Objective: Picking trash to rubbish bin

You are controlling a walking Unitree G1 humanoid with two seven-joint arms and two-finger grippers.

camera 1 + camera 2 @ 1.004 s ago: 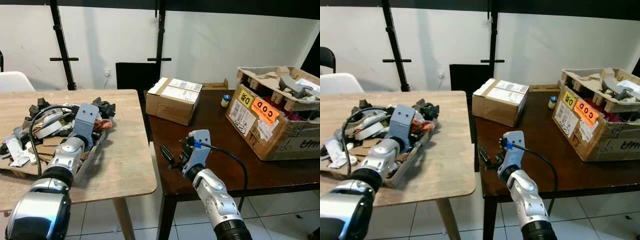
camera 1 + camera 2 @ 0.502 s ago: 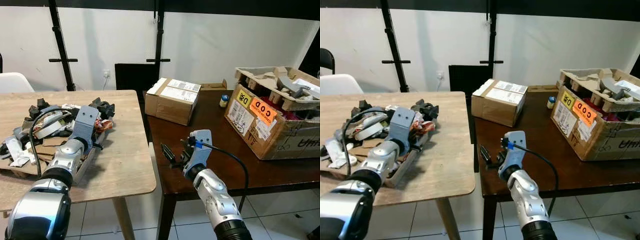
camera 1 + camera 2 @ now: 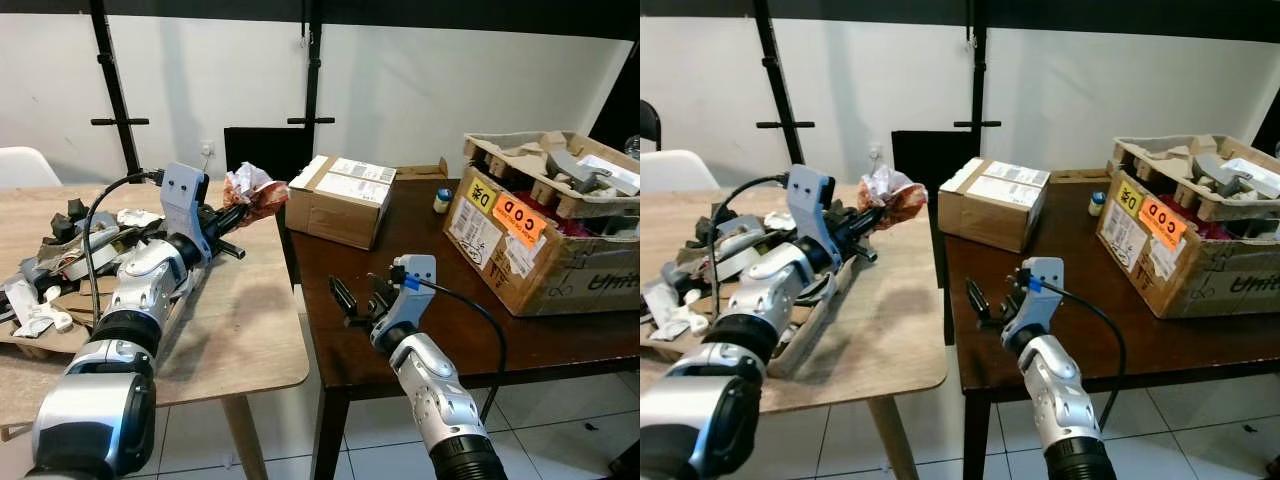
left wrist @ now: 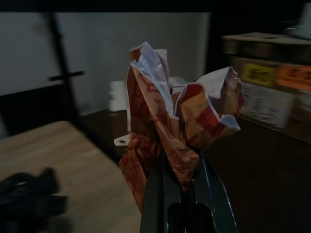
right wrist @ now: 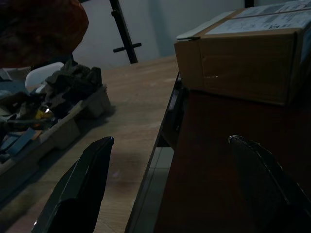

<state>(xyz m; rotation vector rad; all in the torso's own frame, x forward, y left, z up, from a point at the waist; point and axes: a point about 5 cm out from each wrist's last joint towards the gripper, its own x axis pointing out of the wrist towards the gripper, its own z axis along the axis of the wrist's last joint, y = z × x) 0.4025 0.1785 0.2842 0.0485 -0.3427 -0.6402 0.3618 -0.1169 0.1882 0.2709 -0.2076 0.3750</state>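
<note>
Your left gripper has risen out of the trash heap, where it was buried half a second ago, and now hangs above the light wooden table with its fingers clamped on a crumpled red-and-white wrapper; the left wrist view confirms the wrapper pinched between the two black fingers. The pick therefore appears complete, and the carry to a bin is probably the step now in hand. From the wrapper, the heap and its cardboard tray lie at about 8 o'clock in the head view, touching the light table. A sealed carton stands just beside the wrapper at 3 o'clock, on the dark table, and could be brushed if you swing directly across. Your right gripper hovers over the near edge of the dark table, jaws spread wide and empty. Farther along, at 3 o'clock, sit a small blue-capped bottle and a large open box marked C.O.D., heaped with cardboard scraps; whether it serves as the rubbish bin cannot be told. A white chair stands at 9 o'clock, well apart.
</note>
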